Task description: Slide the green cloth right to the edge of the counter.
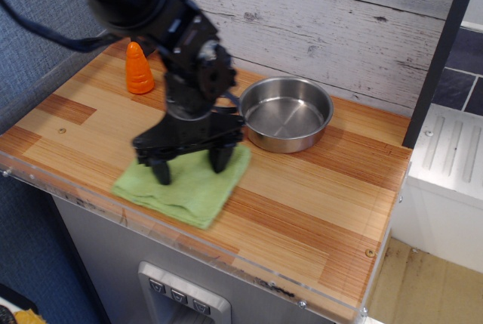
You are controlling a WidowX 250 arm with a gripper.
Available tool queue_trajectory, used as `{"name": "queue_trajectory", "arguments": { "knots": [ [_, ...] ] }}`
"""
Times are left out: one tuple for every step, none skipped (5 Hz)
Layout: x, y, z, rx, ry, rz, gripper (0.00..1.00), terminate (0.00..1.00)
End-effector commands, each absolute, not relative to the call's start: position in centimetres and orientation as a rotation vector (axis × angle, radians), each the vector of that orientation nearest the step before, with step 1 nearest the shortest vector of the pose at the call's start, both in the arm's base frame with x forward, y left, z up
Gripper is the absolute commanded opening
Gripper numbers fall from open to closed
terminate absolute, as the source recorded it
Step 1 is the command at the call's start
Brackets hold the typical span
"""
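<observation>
The green cloth (pixel 192 193) lies flat near the front edge of the counter (pixel 317 211), left of centre. My black gripper (pixel 190 166) stands upright over it with its jaws spread wide. Both fingertips (pixel 161 174) press down on the cloth's far half. Nothing is held between the jaws. The arm hides the cloth's back edge.
A steel pan (pixel 287 112) sits just behind and to the right of the cloth. An orange cone (pixel 138 69) stands at the back left. A clear plastic rim (pixel 226 252) edges the counter front. A white wall runs along the back.
</observation>
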State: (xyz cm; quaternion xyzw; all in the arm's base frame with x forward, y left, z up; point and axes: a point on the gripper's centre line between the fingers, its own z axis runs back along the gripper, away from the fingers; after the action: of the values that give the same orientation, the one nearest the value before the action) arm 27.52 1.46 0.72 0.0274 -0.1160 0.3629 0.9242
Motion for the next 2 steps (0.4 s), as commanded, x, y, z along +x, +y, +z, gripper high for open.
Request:
{"name": "queue_trajectory", "arguments": {
  "knots": [
    [29.1,-5.4,0.8,0.004,-0.251,0.566,1.0,0.0],
    [28.8,-7.9,0.5,-0.01,-0.237,0.509,1.0,0.0]
  ]
}}
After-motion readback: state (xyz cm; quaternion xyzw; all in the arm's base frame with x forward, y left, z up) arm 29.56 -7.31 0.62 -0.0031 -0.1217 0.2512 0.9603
